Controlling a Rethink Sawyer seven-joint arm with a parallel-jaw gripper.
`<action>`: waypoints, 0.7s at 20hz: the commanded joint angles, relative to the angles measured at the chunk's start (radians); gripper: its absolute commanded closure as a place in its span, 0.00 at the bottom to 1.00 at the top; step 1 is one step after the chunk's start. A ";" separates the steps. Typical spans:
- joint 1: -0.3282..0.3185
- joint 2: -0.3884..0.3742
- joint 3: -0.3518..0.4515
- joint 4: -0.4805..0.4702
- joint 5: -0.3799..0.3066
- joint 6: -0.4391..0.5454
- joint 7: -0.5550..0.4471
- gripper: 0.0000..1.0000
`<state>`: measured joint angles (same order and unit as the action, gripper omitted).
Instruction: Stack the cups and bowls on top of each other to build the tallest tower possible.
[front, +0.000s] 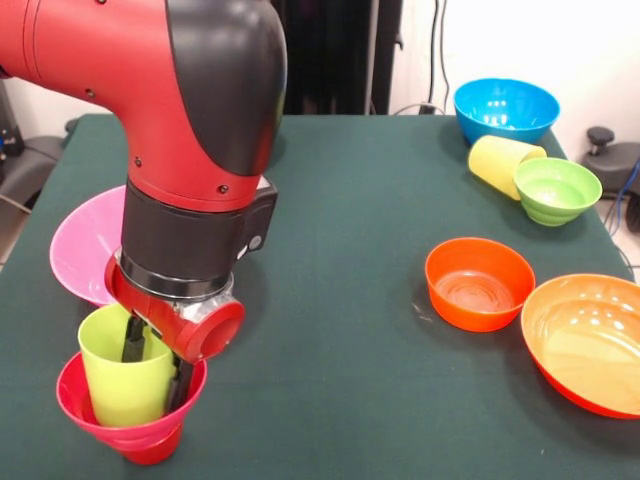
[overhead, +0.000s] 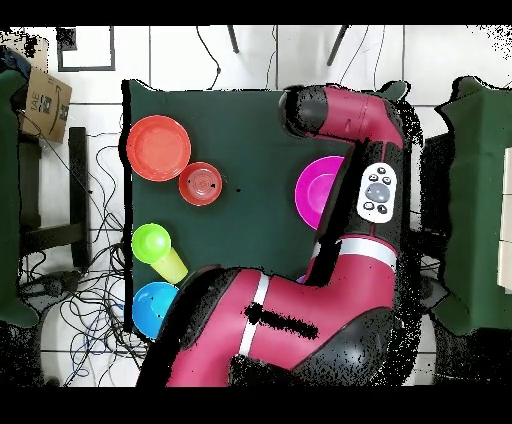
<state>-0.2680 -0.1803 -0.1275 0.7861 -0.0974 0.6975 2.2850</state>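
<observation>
At the front left, a tower stands: the lime green cup (front: 115, 385) sits upright in the small magenta bowl (front: 75, 400), which rests on a red base (front: 150, 452), seemingly the red cup. My gripper (front: 157, 365) is down at the tower. One finger is inside the green cup and the other is outside its wall, with a gap between them. The arm hides the tower in the overhead view. The large pink bowl (front: 85, 250) (overhead: 318, 188) lies just behind the tower. The purple bowl is hidden.
At the right are the blue bowl (front: 505, 108) (overhead: 155, 305), the pale yellow cup (front: 495, 160) (overhead: 170, 265) on its side against the ribbed green bowl (front: 556, 188) (overhead: 151, 243), the small orange bowl (front: 478, 282) (overhead: 201, 184) and the large orange bowl (front: 590, 340) (overhead: 158, 147).
</observation>
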 joint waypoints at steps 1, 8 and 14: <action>0.031 0.046 0.065 0.012 0.008 0.012 0.056 0.00; 0.022 0.020 0.074 0.067 0.023 0.009 0.036 0.00; 0.012 -0.008 0.087 0.089 0.044 0.065 -0.009 0.00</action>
<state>-0.2603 -0.1730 -0.1273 0.7787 -0.0658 0.6977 2.2850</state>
